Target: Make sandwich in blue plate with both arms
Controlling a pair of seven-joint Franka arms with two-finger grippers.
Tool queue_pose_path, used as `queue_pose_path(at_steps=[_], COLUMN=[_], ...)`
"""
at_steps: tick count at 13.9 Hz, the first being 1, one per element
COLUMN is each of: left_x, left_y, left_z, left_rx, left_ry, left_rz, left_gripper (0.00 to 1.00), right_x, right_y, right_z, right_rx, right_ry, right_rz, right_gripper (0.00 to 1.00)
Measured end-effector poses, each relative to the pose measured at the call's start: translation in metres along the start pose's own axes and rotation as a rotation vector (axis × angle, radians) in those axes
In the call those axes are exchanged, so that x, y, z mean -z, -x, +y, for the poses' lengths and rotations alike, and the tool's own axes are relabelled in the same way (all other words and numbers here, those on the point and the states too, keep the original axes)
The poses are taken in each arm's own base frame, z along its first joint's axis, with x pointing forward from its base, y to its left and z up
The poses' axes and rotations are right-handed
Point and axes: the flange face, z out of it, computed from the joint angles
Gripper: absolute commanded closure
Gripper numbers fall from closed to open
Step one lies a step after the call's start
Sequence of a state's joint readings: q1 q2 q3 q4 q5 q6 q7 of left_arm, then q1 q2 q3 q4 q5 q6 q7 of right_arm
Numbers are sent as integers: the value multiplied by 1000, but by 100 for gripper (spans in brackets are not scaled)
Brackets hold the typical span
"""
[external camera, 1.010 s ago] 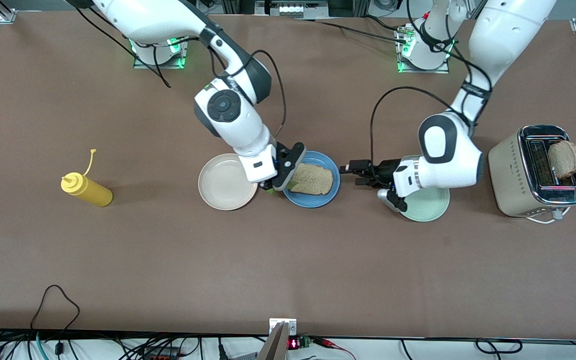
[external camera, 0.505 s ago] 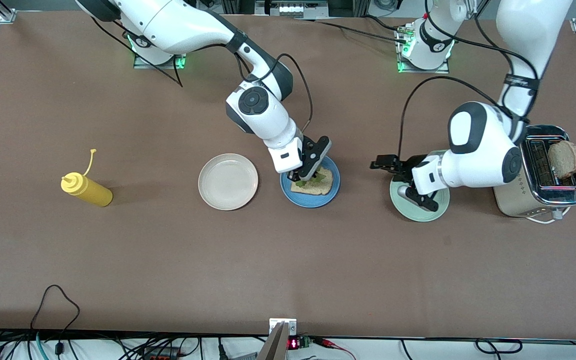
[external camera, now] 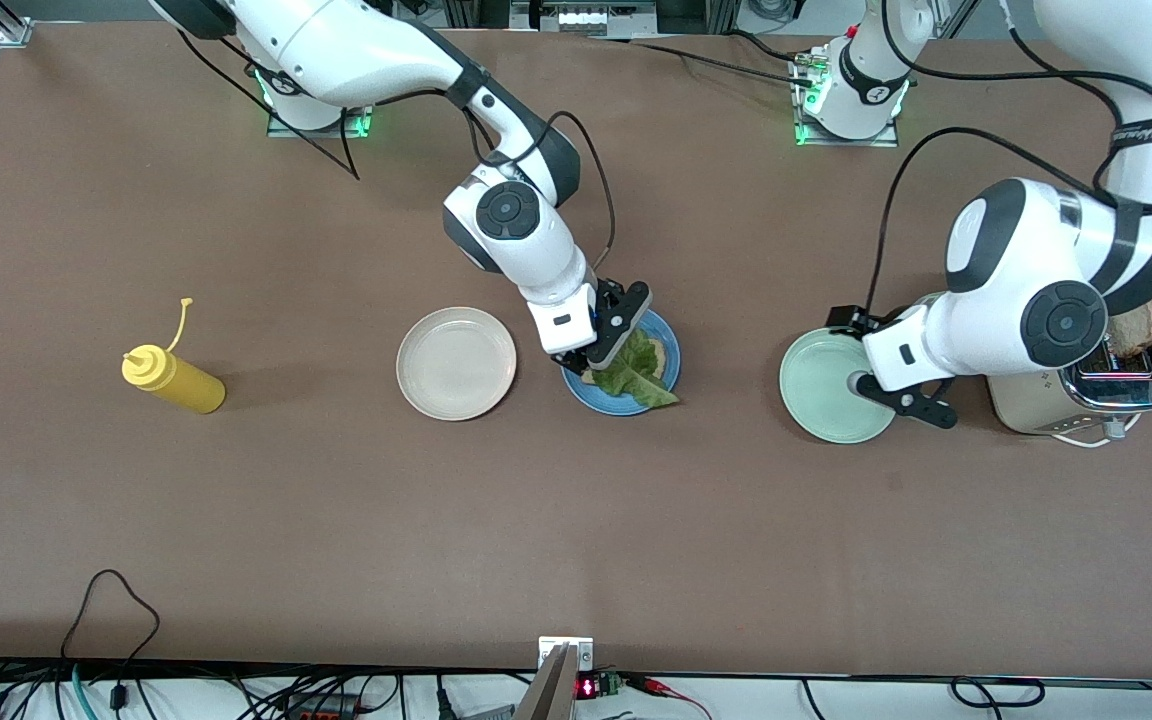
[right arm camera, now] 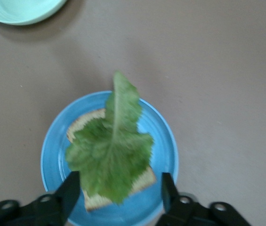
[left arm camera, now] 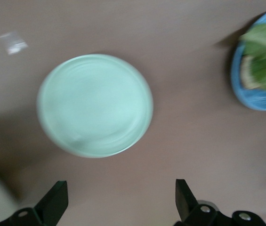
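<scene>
One bread slice lies on the blue plate, mostly hidden under a lettuce leaf whose tip overhangs the rim. The right hand, released, hangs over the plate. The left hand, spread, hangs over the mint-green plate; its arm hides most of the toaster and, apparently, another slice.

The right claw is hanging wide open just over the blue plate, blocking the way down to its lettuce from the cream plate's end. The left claw, fingers spread, is hanging over the mint plate's edge, its arm crowding the toaster. Bare surface is lying open nearer the camera, and between the blue and mint plates
</scene>
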State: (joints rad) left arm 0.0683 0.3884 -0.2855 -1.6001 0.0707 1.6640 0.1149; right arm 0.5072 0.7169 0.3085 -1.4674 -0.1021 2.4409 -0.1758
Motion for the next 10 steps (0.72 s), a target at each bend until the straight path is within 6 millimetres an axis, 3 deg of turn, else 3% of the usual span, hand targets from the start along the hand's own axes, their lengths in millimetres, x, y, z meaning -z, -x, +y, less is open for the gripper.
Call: queue_pose_path(at_steps=[2, 5, 8, 10], left_x=[13, 50, 94, 107], left_y=[4, 9, 22, 27], left_z=[-7, -14, -26, -36], left_rx=[26, 48, 79, 98], left_ry=[-60, -86, -87, -86], left_rz=[-19, 9, 37, 56], left_gripper=[0, 0, 0, 0], right_x=[39, 96, 130, 148], right_y=[0, 19, 55, 78], right_z=[33, 110, 189, 220], right_rx=[-33, -97, -173, -184], right_ry=[38, 93, 120, 73], right_rz=[2, -7, -23, -47], right_gripper=[0, 0, 0, 0])
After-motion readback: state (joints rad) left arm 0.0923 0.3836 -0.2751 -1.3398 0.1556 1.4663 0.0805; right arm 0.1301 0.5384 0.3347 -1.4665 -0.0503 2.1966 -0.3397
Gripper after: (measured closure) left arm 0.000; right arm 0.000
